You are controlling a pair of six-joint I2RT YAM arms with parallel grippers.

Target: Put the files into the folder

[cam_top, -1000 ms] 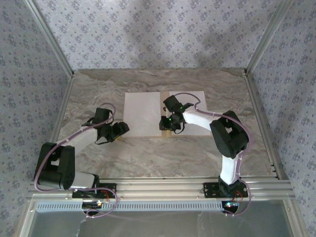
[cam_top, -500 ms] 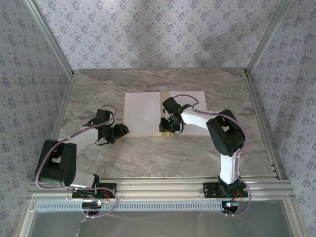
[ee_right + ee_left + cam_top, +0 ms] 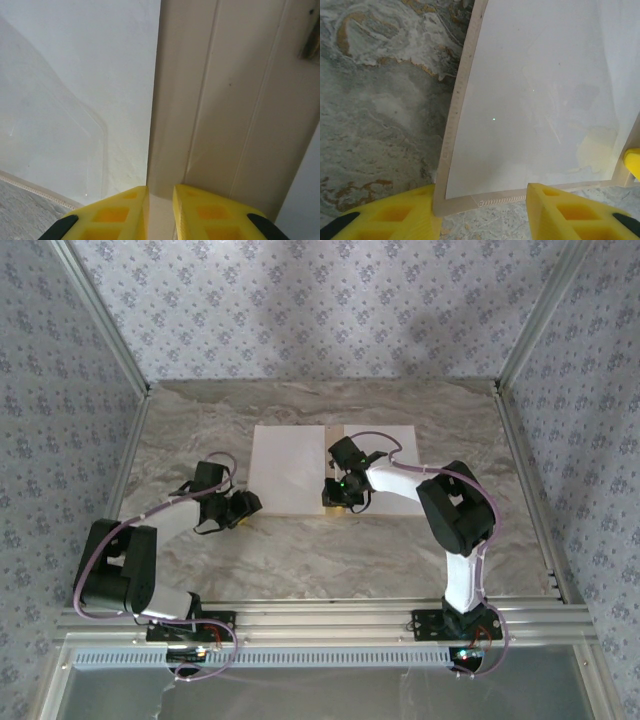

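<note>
files [image 3: 530, 100] lie on open folder [image 3: 451, 130]. l gripper [image 3: 480, 195] spread, folder corner btwn its fingers. r gripper [image 3: 160, 192] nearly pressed together over spine, grip unclear. prob closing step: next pinch cover, fold over w/o shifting sheets.

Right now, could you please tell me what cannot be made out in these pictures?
Right sheet: top view, the right arm covers its near part.
Clip: right wrist view, cut by the right edge.
Whether the right gripper pinches the folder: right wrist view, its fingers hide the contact; too small from above.
</note>
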